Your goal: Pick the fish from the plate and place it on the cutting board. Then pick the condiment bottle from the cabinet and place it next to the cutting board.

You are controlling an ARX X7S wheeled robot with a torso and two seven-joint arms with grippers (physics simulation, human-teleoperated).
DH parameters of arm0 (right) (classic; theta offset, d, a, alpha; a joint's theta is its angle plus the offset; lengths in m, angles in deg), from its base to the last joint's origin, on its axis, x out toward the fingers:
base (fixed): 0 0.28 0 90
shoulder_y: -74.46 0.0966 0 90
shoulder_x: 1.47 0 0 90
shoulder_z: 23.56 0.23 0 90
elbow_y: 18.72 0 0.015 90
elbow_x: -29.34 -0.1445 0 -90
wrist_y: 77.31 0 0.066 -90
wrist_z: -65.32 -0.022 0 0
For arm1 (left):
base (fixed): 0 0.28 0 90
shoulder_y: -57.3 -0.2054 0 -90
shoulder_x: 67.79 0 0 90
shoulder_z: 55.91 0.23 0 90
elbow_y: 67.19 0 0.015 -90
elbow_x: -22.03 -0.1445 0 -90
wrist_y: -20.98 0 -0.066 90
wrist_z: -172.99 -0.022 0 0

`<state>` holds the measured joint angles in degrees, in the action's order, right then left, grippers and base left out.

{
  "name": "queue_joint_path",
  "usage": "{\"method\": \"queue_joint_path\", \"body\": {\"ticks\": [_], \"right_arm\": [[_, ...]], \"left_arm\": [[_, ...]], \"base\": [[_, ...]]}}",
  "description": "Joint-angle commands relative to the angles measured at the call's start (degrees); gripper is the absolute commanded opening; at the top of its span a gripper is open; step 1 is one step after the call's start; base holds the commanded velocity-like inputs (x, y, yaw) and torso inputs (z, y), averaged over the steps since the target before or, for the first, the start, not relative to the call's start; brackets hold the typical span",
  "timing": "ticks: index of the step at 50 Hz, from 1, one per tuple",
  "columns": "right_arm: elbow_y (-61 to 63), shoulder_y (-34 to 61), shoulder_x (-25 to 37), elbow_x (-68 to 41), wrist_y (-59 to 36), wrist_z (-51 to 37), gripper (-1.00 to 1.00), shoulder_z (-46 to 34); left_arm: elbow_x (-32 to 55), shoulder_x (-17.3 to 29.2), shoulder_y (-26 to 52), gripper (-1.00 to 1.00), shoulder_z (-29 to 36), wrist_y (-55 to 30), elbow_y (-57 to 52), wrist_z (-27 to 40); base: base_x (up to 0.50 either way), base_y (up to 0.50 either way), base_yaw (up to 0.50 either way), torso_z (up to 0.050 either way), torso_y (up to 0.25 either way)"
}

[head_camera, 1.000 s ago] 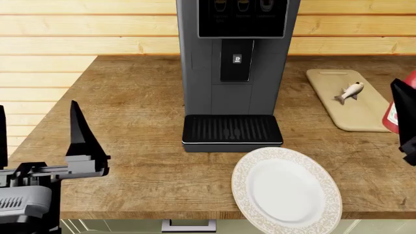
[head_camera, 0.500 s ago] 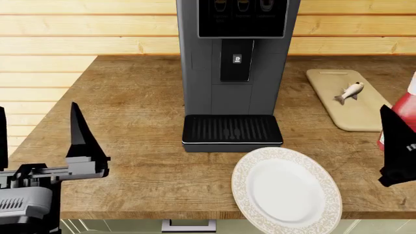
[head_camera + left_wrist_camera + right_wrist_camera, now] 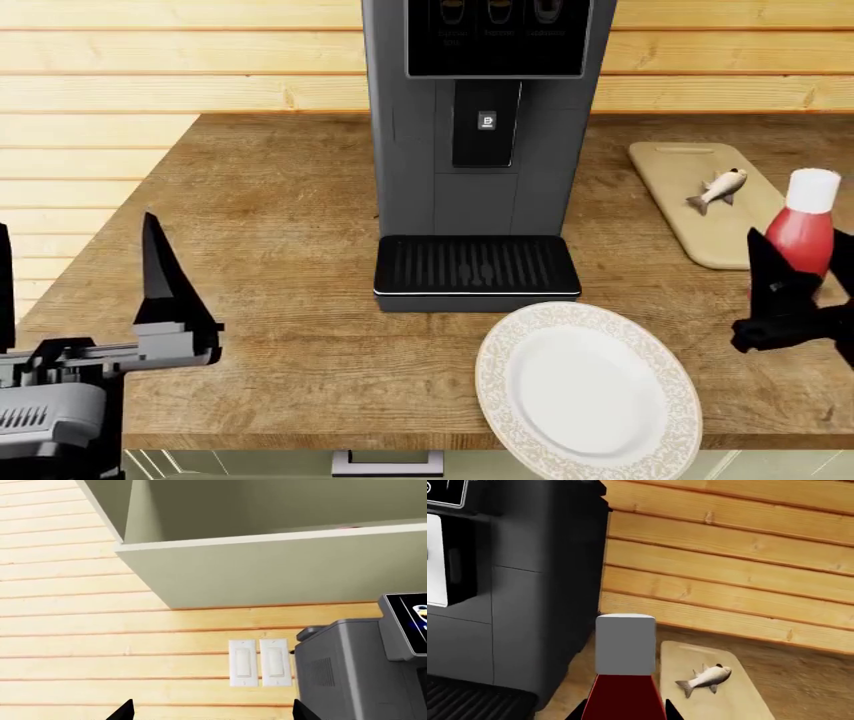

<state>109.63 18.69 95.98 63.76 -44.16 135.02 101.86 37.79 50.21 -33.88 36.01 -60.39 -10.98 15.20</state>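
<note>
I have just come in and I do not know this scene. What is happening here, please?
The robot's right gripper holds the red condiment bottle upright above the counter, close to the near end of the cutting board. The fish lies on the board, and the plate is empty. The left gripper is open and holds nothing, away from all of these, at the counter's other side.

The head view looks forward and down over the tabletop (image 3: 280,300) from its near edge, facing the coffee machine (image 3: 474,150) at the back wall. The left wrist view tilts up at the wall and cabinet (image 3: 267,565). The right wrist view sits low and close, sharing the cutting board (image 3: 707,695) near the tabletop's far right corner.
</note>
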Motion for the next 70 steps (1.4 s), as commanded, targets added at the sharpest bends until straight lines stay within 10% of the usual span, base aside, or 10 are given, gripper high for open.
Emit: {"method": "queue_joint_path", "body": {"ticks": [1, 70], "right_arm": [[-5.1, -1.3, -0.7, -2.6, 5.9, -4.3, -1.00, 2.2], [-26.0, 0.3, 0.4, -10.4, 18.0, -19.8, -1.00, 5.6]], "left_arm": [[-0.1, 0.0, -0.2, 1.00, 0.0, 0.1, 0.2, 0.2], [-0.4, 0.7, -0.4, 1.00, 0.1, -0.1, -0.2, 1.2]], "base": [[0.00, 0.00, 0.00, 0.000, 0.000], [0.00, 0.00, 0.00, 0.000, 0.000]]}}
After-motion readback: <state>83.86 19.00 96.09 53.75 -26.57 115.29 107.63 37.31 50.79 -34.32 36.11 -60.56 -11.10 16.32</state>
